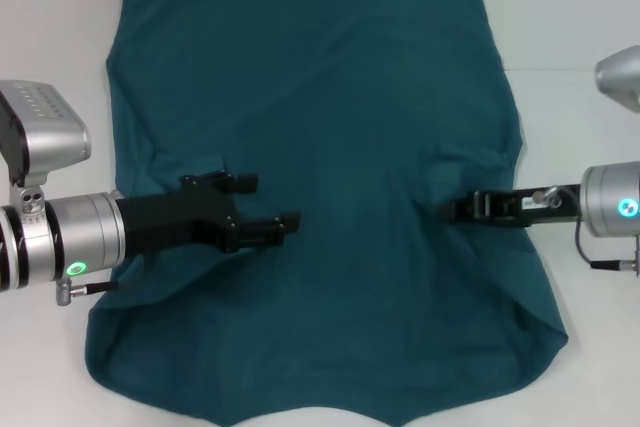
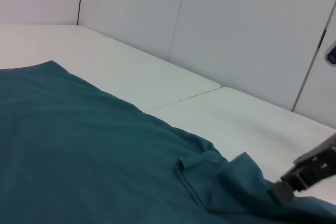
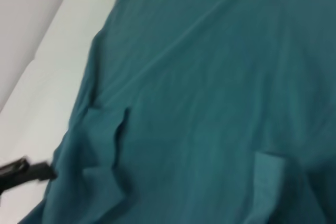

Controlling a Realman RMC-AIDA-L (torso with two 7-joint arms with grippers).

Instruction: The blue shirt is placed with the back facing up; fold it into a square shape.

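Shirt [image 1: 330, 147] lies flat on table [image 1: 570, 7] w/ sleeves tucked in, left gripper [image 1: 262, 205] spread open over its left side, right gripper [image 1: 462, 209] starting to open at right fold; prob mid side-fold, next needs hem-to-collar fold.

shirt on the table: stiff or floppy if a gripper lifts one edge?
Probably floppy: the blue shirt lies in soft creases and bunches near the right gripper. It likely drapes and drags rather than lifting flat. Matte fabric suggests little slip.
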